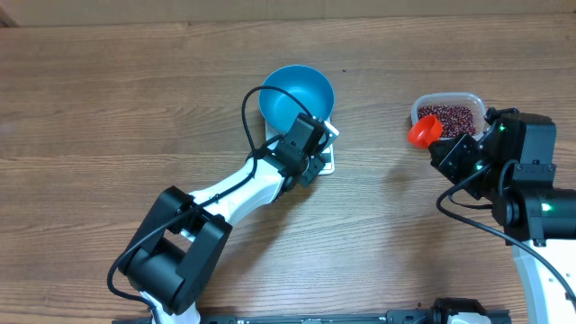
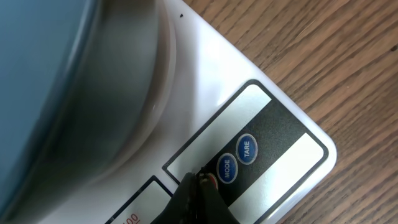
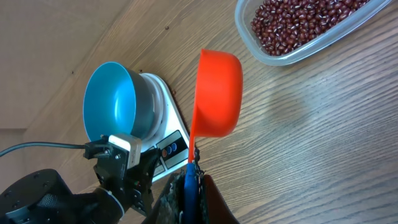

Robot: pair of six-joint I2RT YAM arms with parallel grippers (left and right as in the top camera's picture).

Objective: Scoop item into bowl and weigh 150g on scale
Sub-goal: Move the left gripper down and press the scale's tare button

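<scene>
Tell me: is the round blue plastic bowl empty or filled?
Empty: the round blue plastic bowl shows only bare blue inside, both overhead and from the right wrist.

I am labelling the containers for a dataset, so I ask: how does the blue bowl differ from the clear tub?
The blue bowl is round and opaque; the clear tub is a rounded rectangle and see-through. The bowl is empty; the tub holds red-brown beans. The bowl stands on the scale; the tub stands on the table. Both are open on top.
</scene>
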